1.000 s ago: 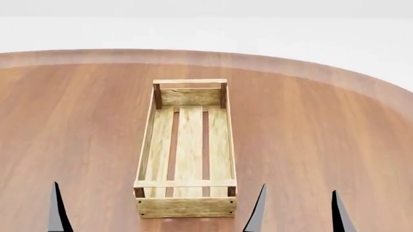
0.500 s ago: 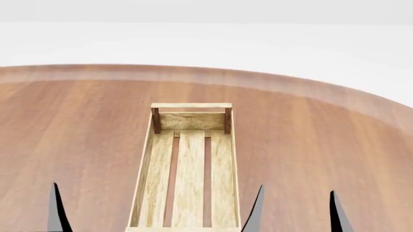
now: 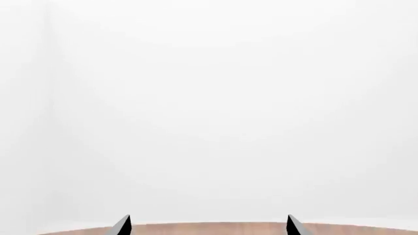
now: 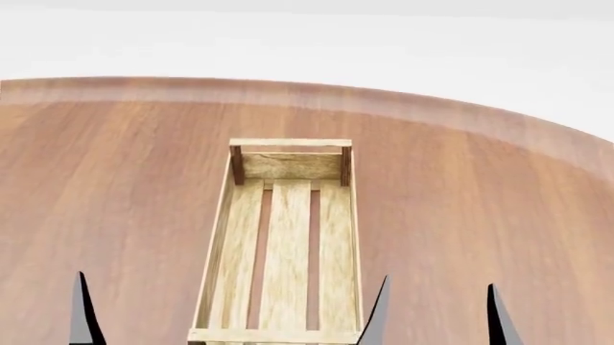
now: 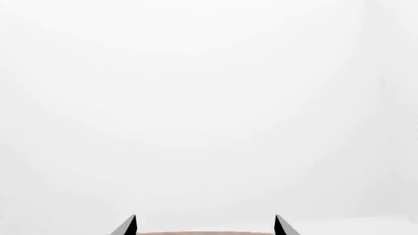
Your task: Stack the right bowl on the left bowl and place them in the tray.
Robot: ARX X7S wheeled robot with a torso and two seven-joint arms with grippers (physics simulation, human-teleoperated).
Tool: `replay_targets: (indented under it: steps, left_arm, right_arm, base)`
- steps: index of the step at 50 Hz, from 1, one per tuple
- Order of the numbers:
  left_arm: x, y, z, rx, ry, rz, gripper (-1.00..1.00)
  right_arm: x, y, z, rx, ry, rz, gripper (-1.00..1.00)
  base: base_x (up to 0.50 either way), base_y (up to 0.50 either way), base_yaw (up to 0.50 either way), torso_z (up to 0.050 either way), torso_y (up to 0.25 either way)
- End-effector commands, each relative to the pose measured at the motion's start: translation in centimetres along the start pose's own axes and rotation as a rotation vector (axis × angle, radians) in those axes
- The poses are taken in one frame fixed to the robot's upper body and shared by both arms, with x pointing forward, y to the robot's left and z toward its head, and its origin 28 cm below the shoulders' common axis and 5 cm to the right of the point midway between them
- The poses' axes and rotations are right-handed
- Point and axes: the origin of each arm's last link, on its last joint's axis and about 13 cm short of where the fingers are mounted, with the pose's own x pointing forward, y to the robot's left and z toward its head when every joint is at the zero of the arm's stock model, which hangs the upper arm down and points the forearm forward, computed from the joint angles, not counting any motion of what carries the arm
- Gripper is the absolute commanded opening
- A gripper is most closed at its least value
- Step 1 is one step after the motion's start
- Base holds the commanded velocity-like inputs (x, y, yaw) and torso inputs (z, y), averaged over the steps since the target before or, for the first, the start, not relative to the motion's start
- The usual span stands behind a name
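The tray (image 4: 286,237), a long light-wood crate with three floor slats, lies lengthwise on the table straight ahead in the head view, and it holds nothing. Neither bowl is in view in any frame. My right gripper (image 4: 436,316) is open and empty, its dark fingertips (image 4: 379,313) rising at the tray's near right corner. Of my left gripper only one fingertip (image 4: 83,309) shows in the head view, well left of the tray. In the left wrist view the left gripper (image 3: 207,226) stands open over a strip of table. The right gripper (image 5: 205,226) is likewise open and empty.
The round brown wooden table (image 4: 115,180) curves away to its far edge (image 4: 287,90), with white background beyond. Both wrist views face mostly blank white, with a thin band of table (image 3: 209,229) at the fingertips.
The head view has shifted: the tray slid down in the picture, then back up a little, so its near end rail shows again. Both grippers keep their places in the view and stay open.
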Motion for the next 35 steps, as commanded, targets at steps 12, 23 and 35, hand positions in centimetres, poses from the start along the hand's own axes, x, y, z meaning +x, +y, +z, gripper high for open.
replay_targets:
  steps: [12,23,35]
  left_arm:
    - [0.10,0.11,0.09,0.026,-0.012,0.012,1.00]
    - [0.08,0.14,0.18,0.030,-0.019,0.016,1.00]
    - [0.00,0.15,0.25,0.026,-0.024,0.019,1.00]
  right_arm:
    - [-0.02,-0.01,-0.01,-0.012,-0.009,0.005,1.00]
    - [-0.04,0.01,0.07,-0.011,-0.012,0.006,1.00]
    - [-0.15,-0.03,0.05,-0.008,-0.012,0.003,1.00]
  base:
    - [0.00,0.00,0.00,0.010,-0.250]
    - [0.00,0.00,0.00,0.010,-0.250]
    - [0.00,0.00,0.00,0.007,-0.151]
